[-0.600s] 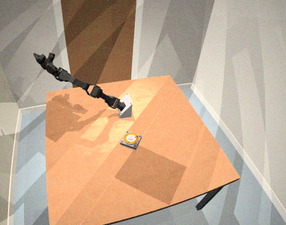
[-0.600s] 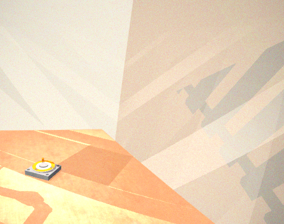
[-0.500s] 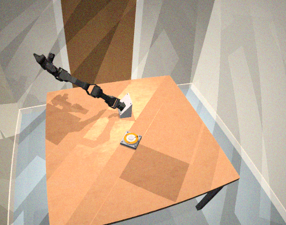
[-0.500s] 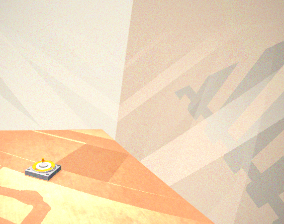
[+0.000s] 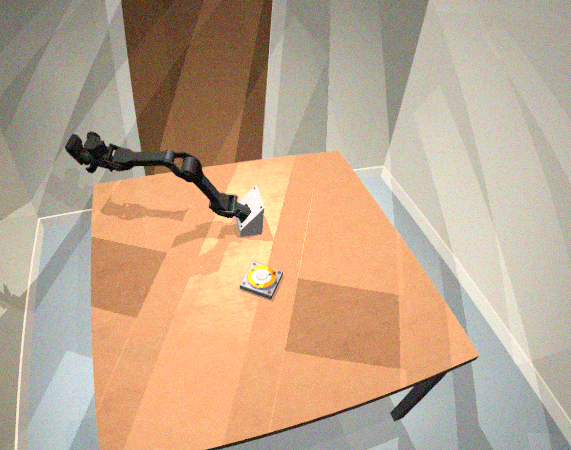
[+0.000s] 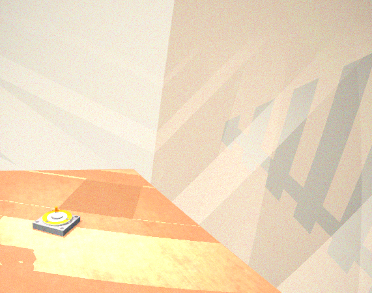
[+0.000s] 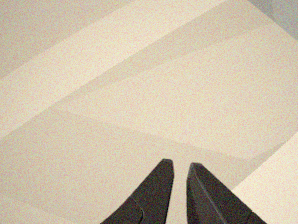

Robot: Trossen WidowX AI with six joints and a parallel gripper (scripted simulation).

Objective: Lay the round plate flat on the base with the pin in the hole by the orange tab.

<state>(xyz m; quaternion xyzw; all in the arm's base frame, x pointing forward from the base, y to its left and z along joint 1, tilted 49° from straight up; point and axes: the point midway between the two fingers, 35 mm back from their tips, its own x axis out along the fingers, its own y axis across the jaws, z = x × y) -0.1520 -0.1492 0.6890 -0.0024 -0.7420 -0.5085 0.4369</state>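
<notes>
Looking past our own fingertips in the wrist view, we are seeing the two dark jaws nearly closed on each other with only a thin slit and bare wall between them; the gripper is clenched on nothing. We are holding the arm stretched out and raised beyond the far left edge of the table, well apart from the work, so nothing of ours is touching the plate.

Farther out, the arm's mount is standing on the table, and beyond it the grey base is lying on the table with the yellow-and-orange plate seated around the white post. The orange tab is sticking up at the plate's far side. We are judging the plate is unaligned, though the pin and hole are too small to make out.

Nothing is standing between gripper and plate; only the long reach down across the table is separating them.
</notes>
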